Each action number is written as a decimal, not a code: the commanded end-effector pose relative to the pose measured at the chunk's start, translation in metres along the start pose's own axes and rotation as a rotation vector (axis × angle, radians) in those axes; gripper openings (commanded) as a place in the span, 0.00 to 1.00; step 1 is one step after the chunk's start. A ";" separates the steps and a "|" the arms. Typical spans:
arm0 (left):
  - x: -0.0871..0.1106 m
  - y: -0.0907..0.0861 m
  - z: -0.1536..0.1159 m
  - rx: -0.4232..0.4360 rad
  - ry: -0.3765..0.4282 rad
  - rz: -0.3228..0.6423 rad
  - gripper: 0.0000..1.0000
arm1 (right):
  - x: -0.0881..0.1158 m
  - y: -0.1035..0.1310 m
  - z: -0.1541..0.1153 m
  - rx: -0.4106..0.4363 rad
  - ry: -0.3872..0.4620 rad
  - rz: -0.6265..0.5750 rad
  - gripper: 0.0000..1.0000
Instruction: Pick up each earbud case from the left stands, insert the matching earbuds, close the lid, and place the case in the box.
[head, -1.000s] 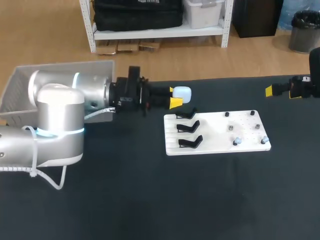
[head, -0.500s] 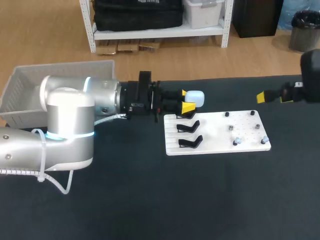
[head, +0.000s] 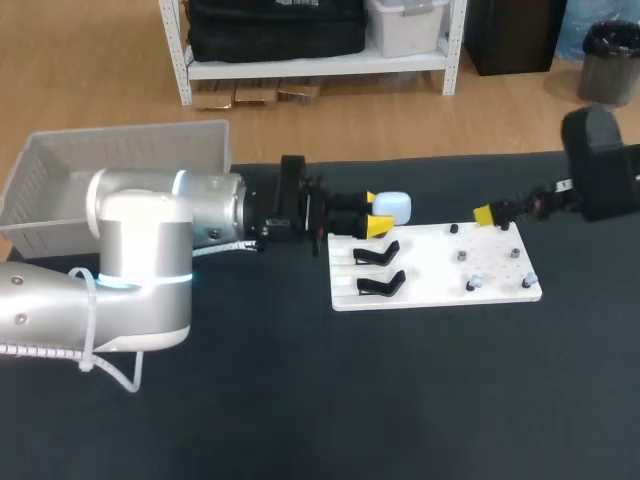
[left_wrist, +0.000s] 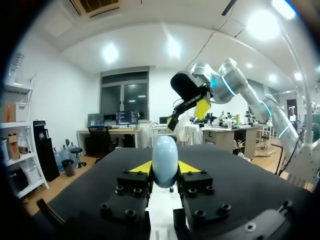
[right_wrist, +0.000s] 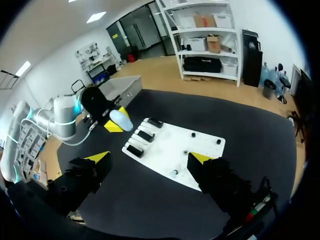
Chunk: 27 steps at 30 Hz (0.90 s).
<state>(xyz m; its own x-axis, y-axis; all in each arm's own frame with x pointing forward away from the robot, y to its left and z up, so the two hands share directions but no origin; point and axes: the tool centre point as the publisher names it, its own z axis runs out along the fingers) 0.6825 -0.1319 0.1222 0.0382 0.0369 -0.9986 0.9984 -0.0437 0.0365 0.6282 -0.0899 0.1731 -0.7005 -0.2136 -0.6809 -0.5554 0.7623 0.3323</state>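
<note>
The left tool (head: 375, 213) clamps a pale blue earbud case (head: 392, 207) just above the white board's (head: 430, 262) far-left corner, apparently presenting it while the right tool (right_wrist: 149, 158), fingers spread wide, hangs near the earbuds (head: 475, 283).

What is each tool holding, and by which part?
The left tool grips the pale blue earbud case, one finger on each of two opposite sides. The right tool is open and holds nothing.
</note>
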 end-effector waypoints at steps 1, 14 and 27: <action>0.001 -0.004 0.001 -0.006 0.003 -0.005 0.00 | 0.001 0.015 0.012 0.018 0.008 -0.003 1.00; 0.005 -0.007 -0.001 -0.011 0.003 -0.013 0.00 | -0.001 0.039 0.039 0.012 0.058 0.003 1.00; 0.005 -0.007 -0.001 -0.011 0.003 -0.013 0.00 | -0.013 0.049 0.066 0.003 0.107 0.019 1.00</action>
<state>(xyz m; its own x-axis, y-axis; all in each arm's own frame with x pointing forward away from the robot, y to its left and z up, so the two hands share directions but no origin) 0.6783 -0.1307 0.1176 0.0223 0.0431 -0.9988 0.9990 -0.0400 0.0206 0.6318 -0.0180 0.1565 -0.7487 -0.2591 -0.6102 -0.5459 0.7632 0.3458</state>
